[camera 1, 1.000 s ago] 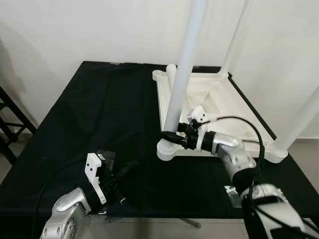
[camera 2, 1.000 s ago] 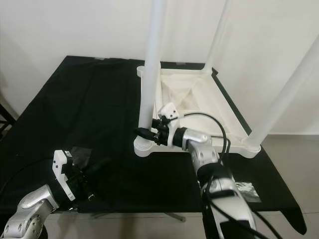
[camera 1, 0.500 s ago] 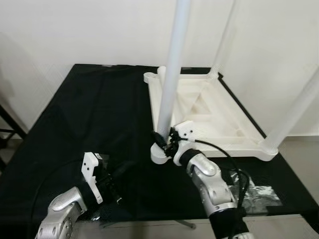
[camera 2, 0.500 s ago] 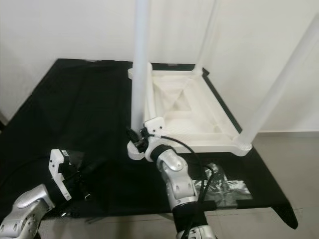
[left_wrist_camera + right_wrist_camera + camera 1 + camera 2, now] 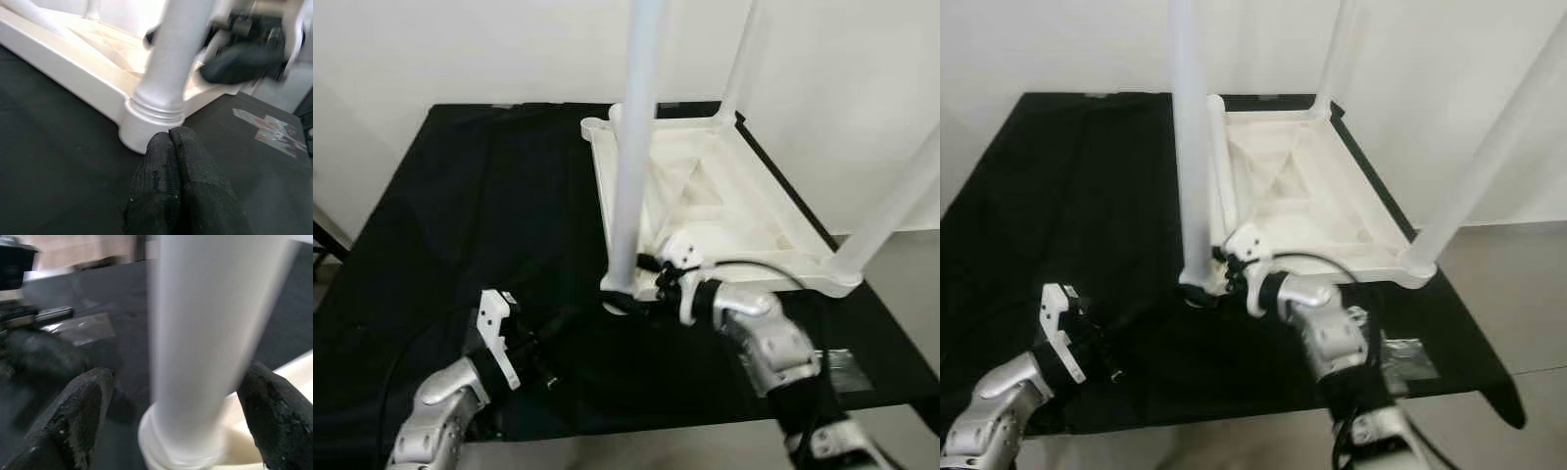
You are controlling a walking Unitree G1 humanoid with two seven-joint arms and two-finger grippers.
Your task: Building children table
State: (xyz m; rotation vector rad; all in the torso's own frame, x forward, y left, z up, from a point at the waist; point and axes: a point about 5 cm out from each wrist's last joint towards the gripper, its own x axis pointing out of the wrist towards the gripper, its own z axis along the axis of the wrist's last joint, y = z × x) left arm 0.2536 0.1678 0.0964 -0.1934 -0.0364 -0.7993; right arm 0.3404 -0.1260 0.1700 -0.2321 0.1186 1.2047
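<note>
The right gripper [image 5: 176, 426] is spread wide, one finger [image 5: 80, 416] on each side of the near table leg [image 5: 634, 147] at its base; contact cannot be confirmed through the blur. That leg stands upright in the corner socket [image 5: 144, 129] of the inverted white children's table [image 5: 724, 211], which lies on the black cloth [image 5: 480, 215]. The left gripper [image 5: 177, 161] is closed and empty, low over the cloth just short of the socket. Compared with one second ago, the right forearm reaches in lower across the table's front edge.
</note>
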